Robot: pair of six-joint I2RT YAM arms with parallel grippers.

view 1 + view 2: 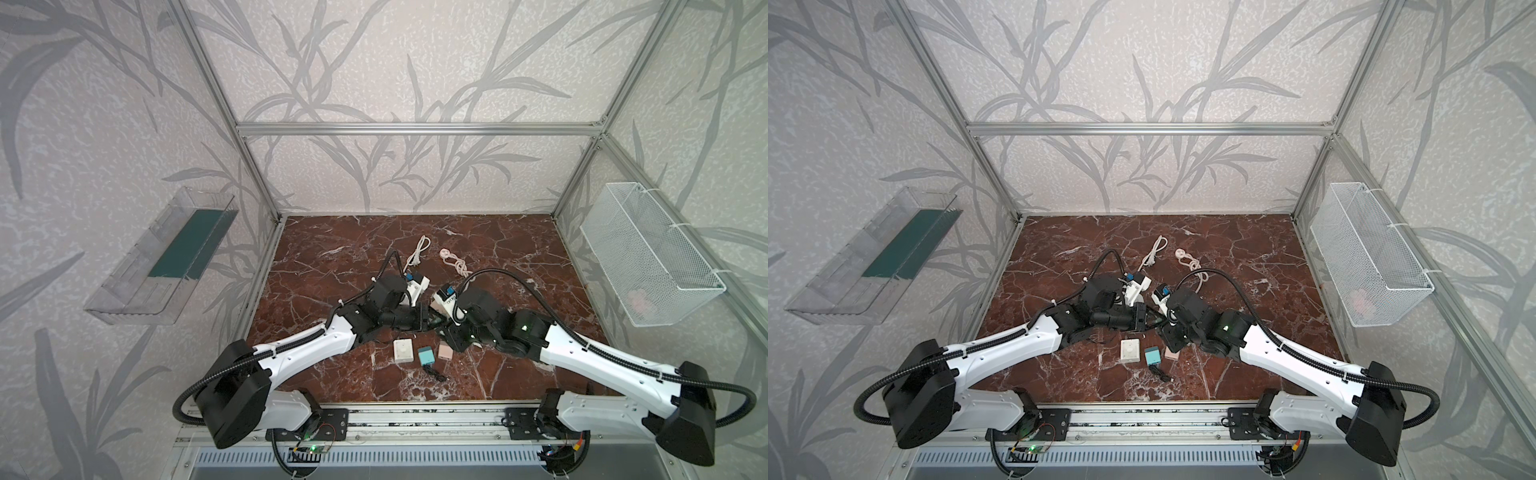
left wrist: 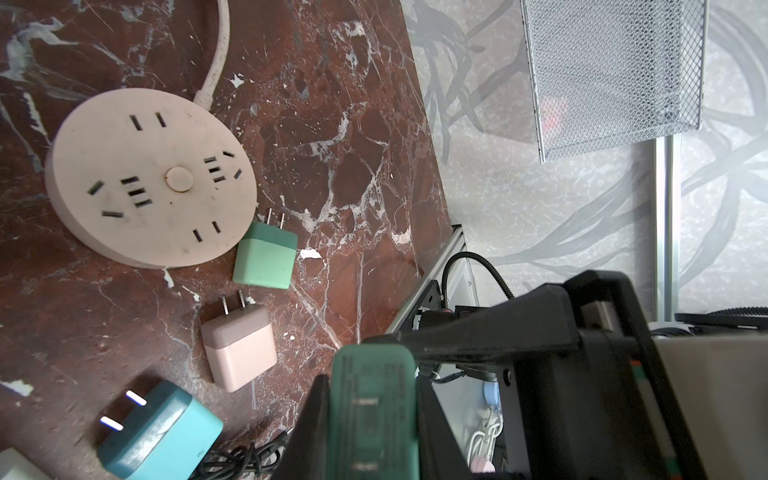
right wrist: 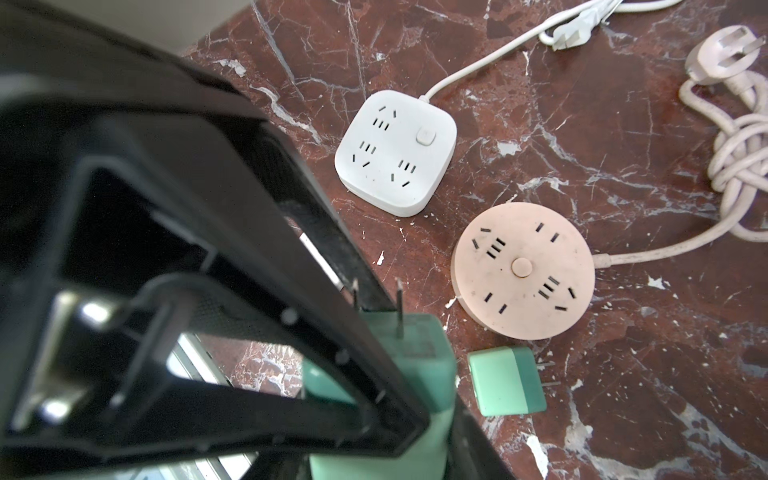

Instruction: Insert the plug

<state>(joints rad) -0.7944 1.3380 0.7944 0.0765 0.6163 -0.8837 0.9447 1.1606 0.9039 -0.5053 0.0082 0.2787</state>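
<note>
At six o'clock of the grippers, spare adapters (image 1: 426, 356) lie on the worktop (image 1: 498, 249). Mid-worktop, the plug (image 2: 374, 374) looks to be in handover. The left gripper (image 2: 374, 419) has its jaws clamped on it. The right gripper (image 3: 374, 453) has fairly wide-set jaws, apparently gripping its base. Next, likely: right lets go, then left lines the pins up with the round socket (image 3: 523, 268) beyond.

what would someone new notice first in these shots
Both arms meet over the middle of the red marble table, the left gripper and right gripper clamped on one green plug with its prongs bare. Close by on the marble lie a round pink power strip and a white square power strip, both with empty sockets.
</note>
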